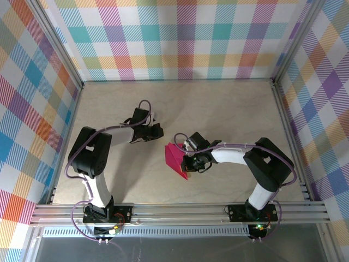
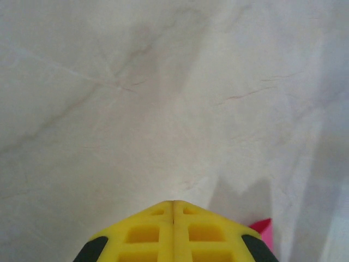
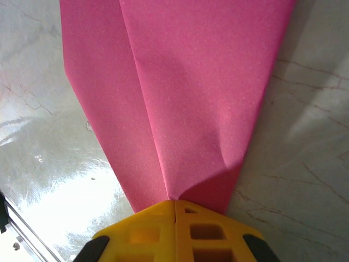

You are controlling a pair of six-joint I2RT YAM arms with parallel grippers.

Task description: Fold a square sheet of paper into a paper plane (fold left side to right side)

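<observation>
At the near edge of the pale, veined table [image 1: 229, 103], an aluminium rail [image 1: 174, 210] carries the bases of two arms, which reach inward toward the middle of the surface. Between them lies the paper plane [image 1: 173, 158], a magenta-pink sheet folded to a narrow point, its tip aimed back toward the rail.

The right gripper [image 1: 188, 159] sits against the plane's right side and covers that edge from above. In the right wrist view, its yellow fingers [image 3: 147, 234] are pressed together with no gap, their tips meeting the narrow end of the paper, which is dented just ahead of them. The fingers hide the tip itself, so whether any paper is pinched between them cannot be told. From there the folded layers widen away across the table, with a long crease running down the middle.

Slightly farther back and to the left, the left gripper [image 1: 158, 131] is likewise clenched and holds nothing. It is apart from the plane, and only a pink corner appears beside its fingers in the left wrist view.

Beyond both lies bare tabletop, closed in by bright plaid walls [image 1: 180, 38].
</observation>
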